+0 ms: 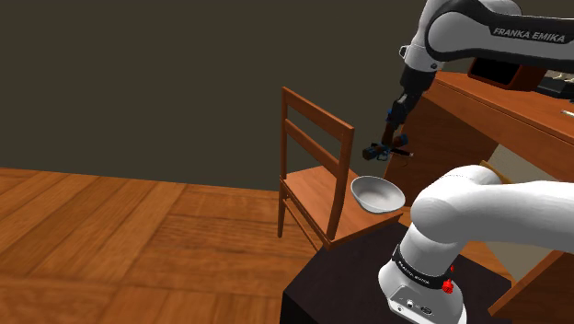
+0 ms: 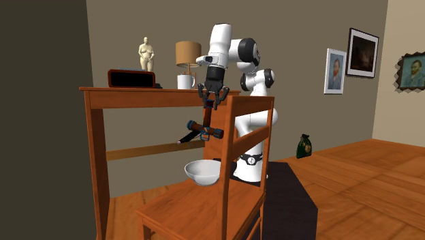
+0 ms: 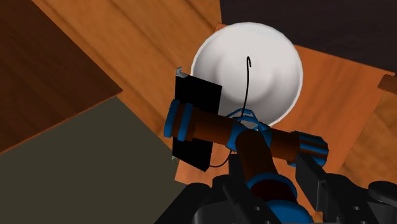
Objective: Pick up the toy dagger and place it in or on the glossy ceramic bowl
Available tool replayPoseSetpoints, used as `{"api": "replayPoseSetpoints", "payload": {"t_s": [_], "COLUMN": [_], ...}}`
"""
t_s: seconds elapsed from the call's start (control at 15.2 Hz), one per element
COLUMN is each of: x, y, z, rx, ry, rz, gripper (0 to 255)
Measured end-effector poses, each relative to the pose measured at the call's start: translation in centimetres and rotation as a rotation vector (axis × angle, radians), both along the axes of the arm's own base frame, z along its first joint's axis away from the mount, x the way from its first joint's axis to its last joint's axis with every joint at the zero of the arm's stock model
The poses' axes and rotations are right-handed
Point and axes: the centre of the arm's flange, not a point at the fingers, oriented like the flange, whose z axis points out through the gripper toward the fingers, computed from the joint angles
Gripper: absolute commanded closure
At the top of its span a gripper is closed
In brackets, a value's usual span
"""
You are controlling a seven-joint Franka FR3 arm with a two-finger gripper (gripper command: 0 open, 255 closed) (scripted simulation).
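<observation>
The toy dagger [image 2: 203, 129], brown with blue bands and a flat black part, is hanging in the air over the glossy white round bowl [image 2: 203, 172]. The bowl is sitting at the far end of the brown wooden chair's seat [image 2: 197, 208] in the second exterior view. The all-black two-finger gripper [image 2: 212, 101] is clasping the dagger from above, its fingers narrowed on its upper end. Lifting is looking done. Lowering and letting go are, I judge, what is remaining.

Wooden chair [image 1: 317, 198], desk [image 2: 129, 96], perhaps a mug [image 2: 184, 82]
</observation>
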Motion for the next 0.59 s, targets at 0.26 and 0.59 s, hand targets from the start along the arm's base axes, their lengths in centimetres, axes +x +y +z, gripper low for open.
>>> {"api": "replayPoseSetpoints", "payload": {"t_s": [0.26,0.59], "x": [-1.4,-1.4], "y": [0.3,0.5], "z": [-1.1,-3.8], "rx": [0.001,0.001], "ry": [0.002,0.002], "rz": [0.0,0.0], "gripper": [255,255]}}
